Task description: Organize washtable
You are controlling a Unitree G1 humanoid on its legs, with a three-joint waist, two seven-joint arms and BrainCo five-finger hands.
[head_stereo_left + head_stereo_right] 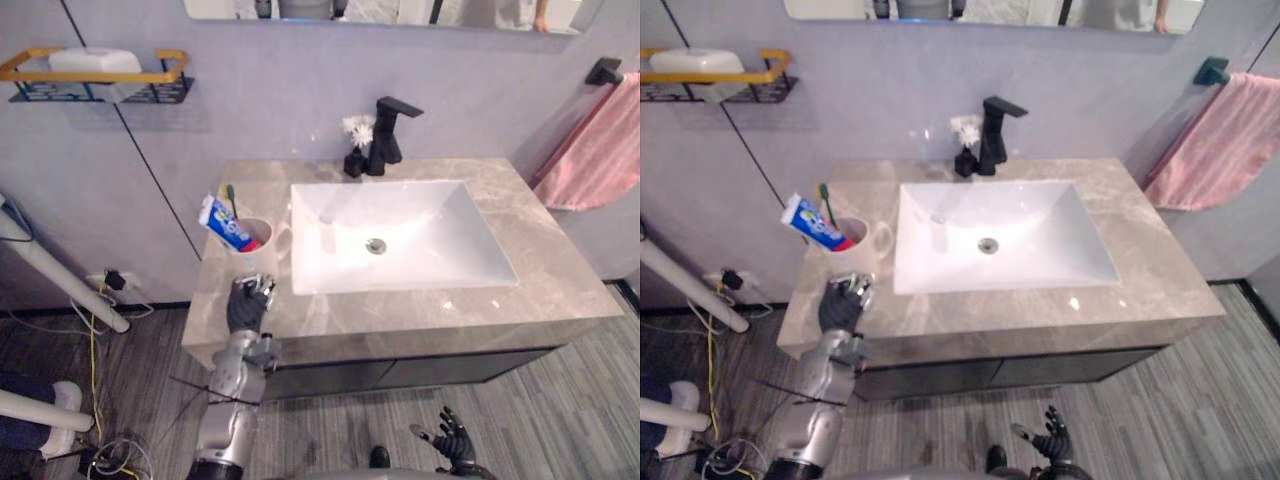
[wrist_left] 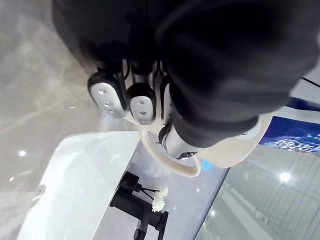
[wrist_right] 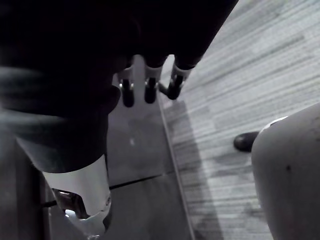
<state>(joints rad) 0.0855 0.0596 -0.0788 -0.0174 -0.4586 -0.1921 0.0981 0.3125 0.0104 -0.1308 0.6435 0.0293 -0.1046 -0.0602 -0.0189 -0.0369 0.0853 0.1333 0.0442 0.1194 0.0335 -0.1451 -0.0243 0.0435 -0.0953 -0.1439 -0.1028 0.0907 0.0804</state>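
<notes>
The left hand (image 1: 247,303) lies on the counter (image 1: 560,290) at its front left corner, just before the cup (image 1: 258,252). In its wrist view the dark cover hides most of the hand, but the fingers are closed; I cannot tell whether it touches the cup's handle (image 2: 167,162). The toothpaste (image 1: 224,224) and toothbrush (image 1: 230,197) stand in the cup with their lower ends hidden. The mirror (image 1: 400,10) is cut off at the top and the towel (image 1: 600,150) at the right edge.

The cup is near the counter's left edge, just beside the sink (image 1: 440,240) rim. The vase (image 1: 354,163) with its white flower (image 1: 357,128) touches or almost touches the faucet (image 1: 388,135) at the back edge, against the wall. The counter is bare to the right of the sink and along the front. The right hand (image 1: 452,437) hangs low over the floor, well apart from the counter, fingers straight and spread, holding nothing.

Counted: one cup, one toothpaste, one toothbrush, one vase, one faucet, one towel, one wall shelf (image 1: 100,77) holding one white block (image 1: 95,60)
</notes>
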